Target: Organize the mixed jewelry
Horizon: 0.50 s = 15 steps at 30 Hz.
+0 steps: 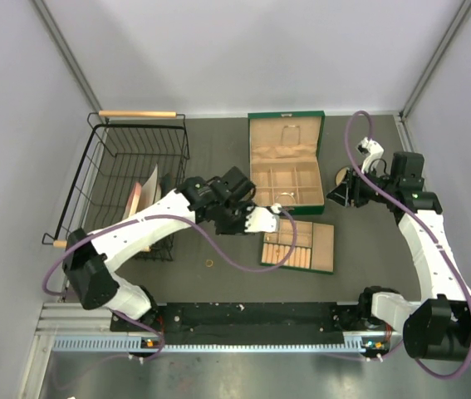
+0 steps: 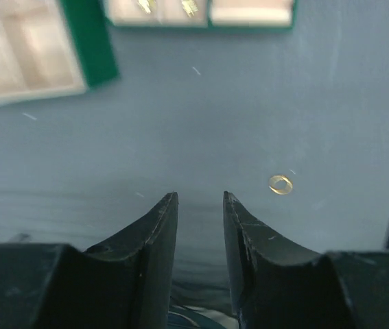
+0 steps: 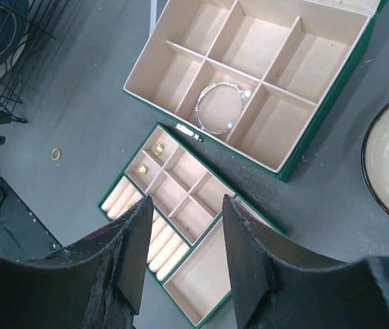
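Gold thin ring (image 2: 280, 184) is laid flat on matte grey bench (image 2: 249, 103); black tapered left fingers (image 2: 160, 233) are held narrowly apart, right fingers (image 3: 132, 253) wider, nothing gripped.

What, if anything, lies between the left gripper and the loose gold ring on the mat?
Nothing visible does. The gold ring lies alone on the bare grey mat, ahead of the left gripper and off to one side, with only open mat between them. The jaws stand apart and empty.
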{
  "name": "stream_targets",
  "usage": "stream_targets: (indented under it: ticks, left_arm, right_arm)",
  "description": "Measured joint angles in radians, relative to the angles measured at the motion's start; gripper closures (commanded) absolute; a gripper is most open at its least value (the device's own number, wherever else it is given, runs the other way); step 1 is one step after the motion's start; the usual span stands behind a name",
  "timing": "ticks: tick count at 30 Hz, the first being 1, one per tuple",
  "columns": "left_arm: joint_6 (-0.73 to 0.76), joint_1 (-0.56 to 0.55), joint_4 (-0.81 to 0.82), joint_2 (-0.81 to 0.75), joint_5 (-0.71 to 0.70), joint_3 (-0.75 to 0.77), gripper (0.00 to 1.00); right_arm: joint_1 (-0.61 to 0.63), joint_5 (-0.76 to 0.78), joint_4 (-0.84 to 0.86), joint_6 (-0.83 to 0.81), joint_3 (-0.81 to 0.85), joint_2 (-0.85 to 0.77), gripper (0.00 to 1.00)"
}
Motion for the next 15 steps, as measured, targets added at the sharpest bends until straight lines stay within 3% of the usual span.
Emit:
stream_targets:
  ticks: [8, 15]
  left_arm:
    - [-0.100, 0.150, 0.021, -0.028, 0.109, -0.360, 0.63]
    - [-0.168, 0.207, 0.110, 0.006, 0.200, -0.406, 0.64]
  right_arm:
    - [0.000, 0.011, 0.001, -0.013, -0.002, 0.023, 0.53]
    - [0.000, 0.019, 0.000, -0.019, -0.009, 0.070, 0.54]
